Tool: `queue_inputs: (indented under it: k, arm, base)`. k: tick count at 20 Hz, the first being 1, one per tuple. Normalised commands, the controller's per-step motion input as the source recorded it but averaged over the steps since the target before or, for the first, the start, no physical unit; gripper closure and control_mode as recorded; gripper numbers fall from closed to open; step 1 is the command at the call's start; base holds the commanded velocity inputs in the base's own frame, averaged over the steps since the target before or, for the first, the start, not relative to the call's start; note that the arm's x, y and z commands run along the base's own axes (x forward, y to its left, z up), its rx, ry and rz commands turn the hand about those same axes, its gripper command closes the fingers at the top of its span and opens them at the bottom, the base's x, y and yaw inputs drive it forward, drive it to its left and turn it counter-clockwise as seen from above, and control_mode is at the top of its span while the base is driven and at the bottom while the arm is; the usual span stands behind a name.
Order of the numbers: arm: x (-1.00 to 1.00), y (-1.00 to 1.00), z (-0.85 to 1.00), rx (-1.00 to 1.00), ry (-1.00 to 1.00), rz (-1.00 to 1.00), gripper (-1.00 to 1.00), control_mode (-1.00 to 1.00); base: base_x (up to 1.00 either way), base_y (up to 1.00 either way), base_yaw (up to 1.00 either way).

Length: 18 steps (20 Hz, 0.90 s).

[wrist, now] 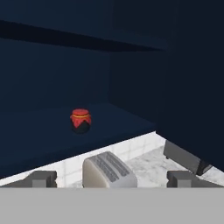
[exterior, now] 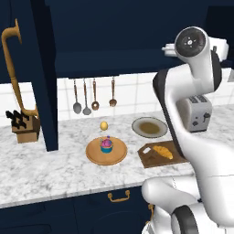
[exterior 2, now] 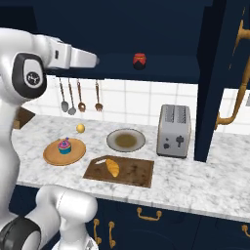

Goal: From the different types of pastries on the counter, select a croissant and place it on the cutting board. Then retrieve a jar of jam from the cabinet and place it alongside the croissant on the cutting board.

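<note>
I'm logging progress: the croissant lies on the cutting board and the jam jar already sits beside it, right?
Half right. The croissant lies on the cutting board, but the jam jar stands on the cabinet shelf, as the right base view shows; the hand view shows it beyond the open pincer.

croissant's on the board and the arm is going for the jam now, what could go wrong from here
The jar of jam sits well back in the cabinet recess, so the open gripper may knock it over while reaching in. The toaster stands below that path. Room on the cutting board beside the croissant is ample.
</note>
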Motion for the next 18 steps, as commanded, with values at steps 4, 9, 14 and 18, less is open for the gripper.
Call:
queue_inputs:
  k: [4, 9, 14, 18]
  arm:
    - [0.93, 0.0, 0.0, 0.04, 0.0, 0.0, -1.0, -1.0]
    - [0.72, 0.0, 0.0, 0.05, 0.07, 0.0, -1.0, -1.0]
    - [0.35, -0.01, 0.0, 0.0, 0.01, 0.0, -1.0, -1.0]
    - [0.56, -0.12, -0.04, 0.0, 0.0, 0.0, -1.0, -1.0]
  base:
    - [0.0, 0.0, 0.0]
    - [0.0, 0.0, 0.0]
    - [0.0, 0.0, 0.0]
    - [0.0, 0.0, 0.0]
